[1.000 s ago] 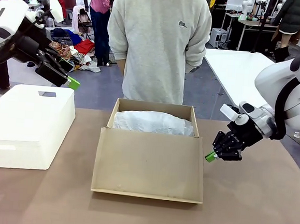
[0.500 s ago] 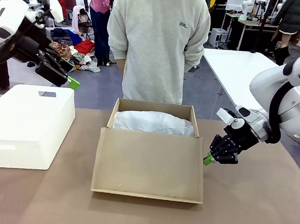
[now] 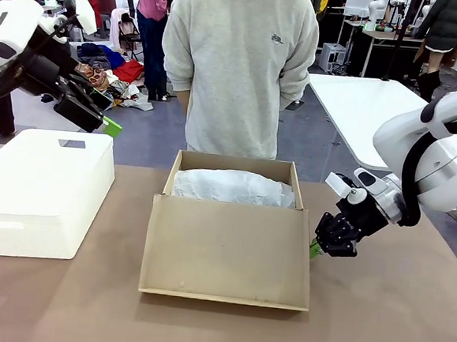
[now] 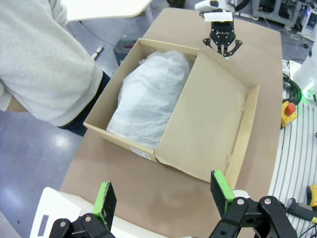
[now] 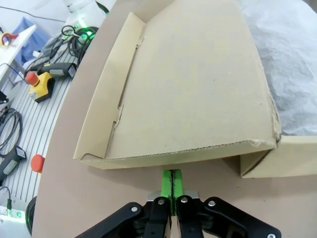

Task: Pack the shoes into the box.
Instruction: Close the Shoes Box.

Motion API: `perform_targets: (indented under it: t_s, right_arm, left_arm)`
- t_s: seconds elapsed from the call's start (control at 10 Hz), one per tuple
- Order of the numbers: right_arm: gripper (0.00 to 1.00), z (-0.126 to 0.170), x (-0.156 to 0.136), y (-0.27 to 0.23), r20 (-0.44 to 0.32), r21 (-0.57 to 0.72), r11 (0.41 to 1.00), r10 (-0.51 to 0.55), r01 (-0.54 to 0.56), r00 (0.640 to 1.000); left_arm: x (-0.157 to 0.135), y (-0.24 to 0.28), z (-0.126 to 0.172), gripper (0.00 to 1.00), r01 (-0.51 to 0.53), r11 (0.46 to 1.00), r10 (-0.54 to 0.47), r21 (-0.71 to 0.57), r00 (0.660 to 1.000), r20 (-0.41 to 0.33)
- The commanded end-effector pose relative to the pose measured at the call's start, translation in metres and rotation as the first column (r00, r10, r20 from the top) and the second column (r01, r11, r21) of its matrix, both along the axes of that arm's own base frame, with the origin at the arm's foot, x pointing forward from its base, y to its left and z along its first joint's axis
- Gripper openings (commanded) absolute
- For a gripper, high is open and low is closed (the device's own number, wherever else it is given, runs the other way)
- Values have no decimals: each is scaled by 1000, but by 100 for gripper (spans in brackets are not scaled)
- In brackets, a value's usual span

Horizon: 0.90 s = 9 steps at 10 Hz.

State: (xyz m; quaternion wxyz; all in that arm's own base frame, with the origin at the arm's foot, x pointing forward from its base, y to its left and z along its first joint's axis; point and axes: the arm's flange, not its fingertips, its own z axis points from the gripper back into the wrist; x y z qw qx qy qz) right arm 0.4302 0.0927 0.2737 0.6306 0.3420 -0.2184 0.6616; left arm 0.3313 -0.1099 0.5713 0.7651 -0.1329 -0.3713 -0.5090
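The tan cardboard box (image 3: 233, 165) stands mid-table with its flap lid (image 3: 226, 250) swung open and lying flat toward me. Crumpled white tissue paper (image 3: 231, 187) covers the inside, and the shoes are hidden. My right gripper (image 3: 315, 247) is shut with nothing in it, low over the table at the lid's right edge. In the right wrist view its green pads (image 5: 172, 182) press together just short of the lid's side flap (image 5: 188, 151). My left gripper (image 3: 106, 122) hangs high at the left, open; its wrist view looks down between its fingers (image 4: 163, 196) at the box (image 4: 208, 119).
A big white rounded box (image 3: 41, 188) sits on the table's left side. A person in a grey sweatshirt (image 3: 236, 69) stands at the far edge behind the box, hands behind the back. A white table (image 3: 368, 111) stands beyond at the right.
My right gripper has moved left and slightly down, closing in on the lid's right edge. The left arm, box and person have stayed put.
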Motion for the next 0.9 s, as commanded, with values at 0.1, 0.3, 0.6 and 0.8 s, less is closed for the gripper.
perform_targets:
  t_s: [0.1,0.3,0.6,0.8]
  right_arm:
    - [0,-12,-3,9,37,35,999,4,-5,999]
    - [0,-17,-4,16,28,45,999,22,-24,999]
    - [0,-21,-9,26,19,82,995,50,-51,999]
    - [0,-13,-14,25,6,123,990,72,-73,997]
  left_arm:
    - [0,0,0,100,8,1000,-8,-9,1000,-2]
    - [0,0,0,100,8,1000,-8,-9,1000,-2]
    - [0,0,0,100,8,1000,-8,-9,1000,-2]
    - [0,0,0,100,8,1000,-8,-9,1000,-2]
